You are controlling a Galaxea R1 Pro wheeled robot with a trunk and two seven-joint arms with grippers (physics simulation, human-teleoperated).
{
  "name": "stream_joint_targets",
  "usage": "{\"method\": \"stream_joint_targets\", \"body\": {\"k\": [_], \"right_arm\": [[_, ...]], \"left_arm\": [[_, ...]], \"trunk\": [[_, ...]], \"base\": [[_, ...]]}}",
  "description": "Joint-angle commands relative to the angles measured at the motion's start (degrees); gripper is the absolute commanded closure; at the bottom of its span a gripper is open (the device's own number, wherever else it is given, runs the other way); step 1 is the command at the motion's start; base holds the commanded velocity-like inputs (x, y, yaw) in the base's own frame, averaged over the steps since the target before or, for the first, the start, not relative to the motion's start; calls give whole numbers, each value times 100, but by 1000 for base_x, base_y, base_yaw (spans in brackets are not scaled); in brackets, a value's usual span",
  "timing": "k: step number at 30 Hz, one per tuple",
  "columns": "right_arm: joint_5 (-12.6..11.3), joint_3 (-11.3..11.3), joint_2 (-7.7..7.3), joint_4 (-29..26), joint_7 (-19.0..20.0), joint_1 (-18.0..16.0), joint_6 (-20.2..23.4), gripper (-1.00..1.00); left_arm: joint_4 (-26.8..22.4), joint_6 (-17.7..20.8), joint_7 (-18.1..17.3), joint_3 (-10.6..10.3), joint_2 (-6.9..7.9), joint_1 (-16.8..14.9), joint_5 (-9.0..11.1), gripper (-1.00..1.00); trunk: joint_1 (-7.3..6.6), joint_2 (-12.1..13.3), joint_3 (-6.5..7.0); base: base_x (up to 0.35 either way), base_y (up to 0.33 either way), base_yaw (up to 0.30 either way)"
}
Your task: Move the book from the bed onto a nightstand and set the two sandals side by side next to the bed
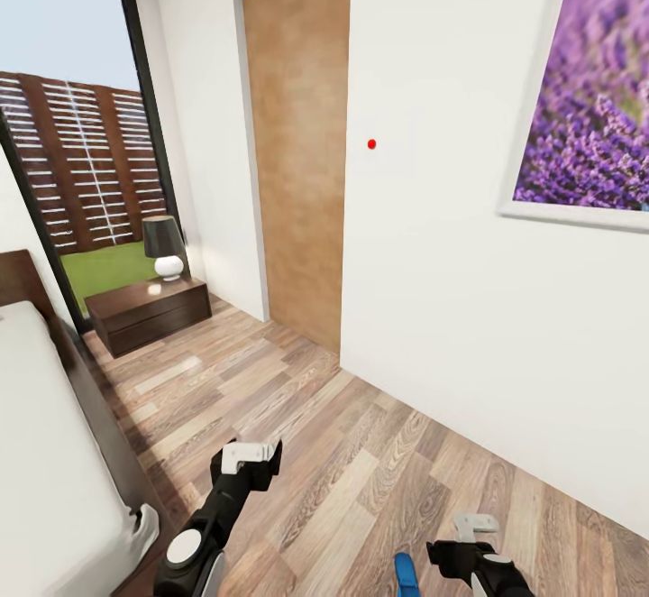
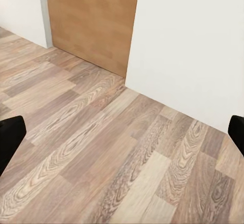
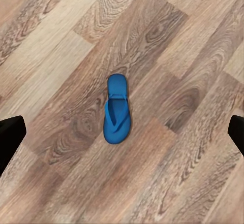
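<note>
Below, my right end effector (image 3: 122, 132) hangs open over one bright blue flip-flop sandal (image 3: 116, 108) on the grey-brown wood-plank floor (image 3: 168, 41); my left end effector (image 2: 122, 135) is equally open.

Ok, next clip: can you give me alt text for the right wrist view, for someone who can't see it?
A single bright blue sandal lies flat on the grey-brown wood-plank floor, straps up, seen from above. The dark tips of the right end effector's fingers show at the frame's two side edges, spread wide, well apart from the sandal and holding nothing.
</note>
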Motion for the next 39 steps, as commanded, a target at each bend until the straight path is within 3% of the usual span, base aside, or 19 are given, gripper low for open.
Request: {"method": "stream_joint_targets", "body": {"k": [1, 25, 36, 39], "right_arm": [[8, -4, 3, -7, 2, -2, 59, -100], [4, 1, 8, 0, 4, -2, 296, -100], [13, 1, 0, -49, 32, -2, 1909, -100], [12, 1, 3, -55, 34, -2, 2047, -100]], "left_arm": [[-5, 30, 2, -3, -2, -3, -5, -100], [11, 19, 2, -10, -4, -3, -7, -100], [11, 15, 2, -17, -4, -3, -7, -100], [27, 15, 2, -18, -4, -3, -7, -100]], "trunk": [[22, -45, -25], [550, -1008, -456], [791, -1449, -653], [857, -1569, -707]], "base": [[0, 0, 0], [0, 0, 0], [0, 0, 0], [0, 0, 0]]}}
